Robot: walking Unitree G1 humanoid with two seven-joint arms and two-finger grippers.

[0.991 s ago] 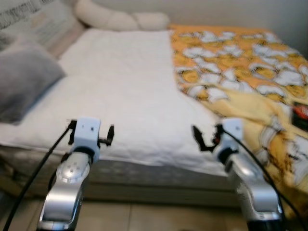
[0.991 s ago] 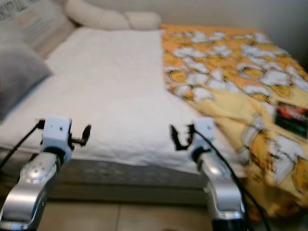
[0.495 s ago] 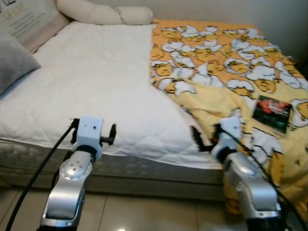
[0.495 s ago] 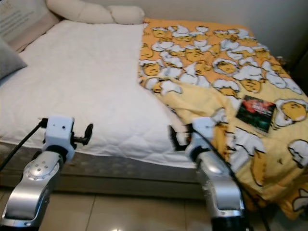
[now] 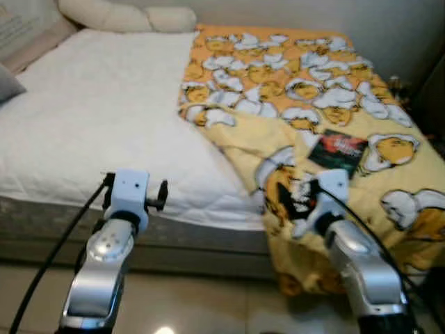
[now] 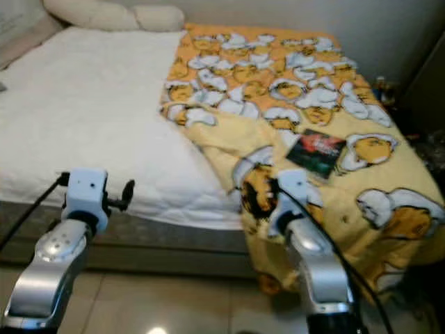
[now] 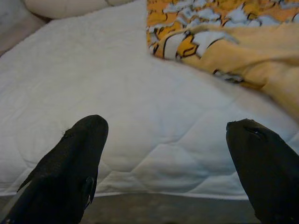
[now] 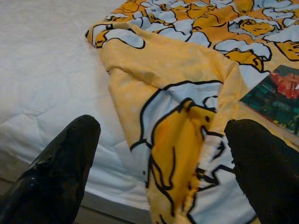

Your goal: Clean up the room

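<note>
The yellow blanket (image 5: 306,118) is bunched over the bed's (image 5: 83,125) right half with a book (image 5: 337,149) on top, so I'd grab its folded edge low with the right gripper (image 8: 159,154), both it and the left gripper (image 7: 163,158) having jaws wide open.
</note>
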